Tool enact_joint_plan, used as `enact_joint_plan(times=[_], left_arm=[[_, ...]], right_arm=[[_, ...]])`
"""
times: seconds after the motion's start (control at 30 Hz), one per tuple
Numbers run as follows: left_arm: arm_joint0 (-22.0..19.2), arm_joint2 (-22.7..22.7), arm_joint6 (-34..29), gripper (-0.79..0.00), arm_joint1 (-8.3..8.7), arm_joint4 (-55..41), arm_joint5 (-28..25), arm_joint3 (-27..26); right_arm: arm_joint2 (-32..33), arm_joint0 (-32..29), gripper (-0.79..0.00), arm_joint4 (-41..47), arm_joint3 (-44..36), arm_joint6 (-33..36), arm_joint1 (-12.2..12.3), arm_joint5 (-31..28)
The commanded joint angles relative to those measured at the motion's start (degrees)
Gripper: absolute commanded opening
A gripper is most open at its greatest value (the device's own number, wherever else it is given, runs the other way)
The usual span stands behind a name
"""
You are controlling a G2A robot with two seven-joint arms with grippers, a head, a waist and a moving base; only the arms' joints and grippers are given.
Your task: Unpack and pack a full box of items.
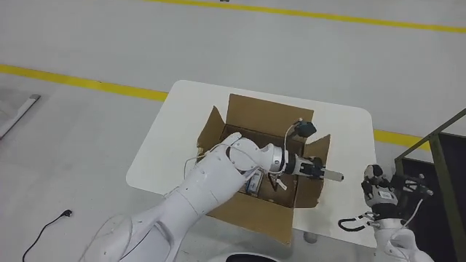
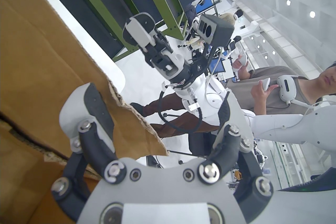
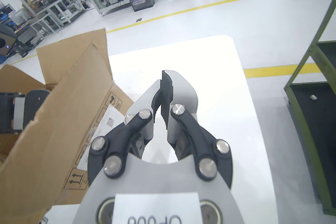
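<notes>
The box sits open in the middle of the top view, on the table; my left gripper is at its right-hand flap — fingers spread wide, holding nothing; my right gripper sits further right, off the box — pressed together, empty; left is nearer.

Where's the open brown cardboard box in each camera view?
Top view: the open brown cardboard box sits mid-table.
Left wrist view: the box flap's torn edge crosses in front of the open left gripper.
Right wrist view: a box flap stands beside the shut right gripper.
Shared landmark: the rounded white table.
</notes>
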Motion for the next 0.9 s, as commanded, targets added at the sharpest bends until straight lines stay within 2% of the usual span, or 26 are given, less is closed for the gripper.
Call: enact_joint_plan(times=[0.0,0.07,0.2,0.47,0.7,0.87], left_arm=[[-1.04,1.98,0.0,0.0,-1.49,1.35,-0.61,2.46],[-1.84,3.7,-0.03,0.0,-2.94,2.74,-1.0,4.93],[-3.69,6.1,-0.61,0.0,-5.34,5.58,-2.4,9.22],[-4.85,8.42,0.22,0.0,-9.04,8.55,-2.88,15.7],[-6.0,8.59,1.38,0.0,-10.92,10.3,-3.1,19.87],[-7.84,7.21,2.48,0.0,-11.21,10.12,-4.49,21.98]], right_arm=[[1.76,-0.51,-0.785,4.93,-0.98,0.32,-0.19,0.37],[3.47,-1.06,-0.785,9.48,-1.94,0.95,-0.35,0.11],[5.51,-1.87,-0.785,12.83,-3.07,2.24,-0.47,-0.72],[5.32,-2.08,-0.785,11.82,-3.06,4.5,-0.63,-1.54],[3.1,-0.44,-0.785,8.89,-1.79,8.69,-0.47,-4.47],[2.5,1.25,-0.785,8.68,-1.76,8.83,-0.5,-5.51]])
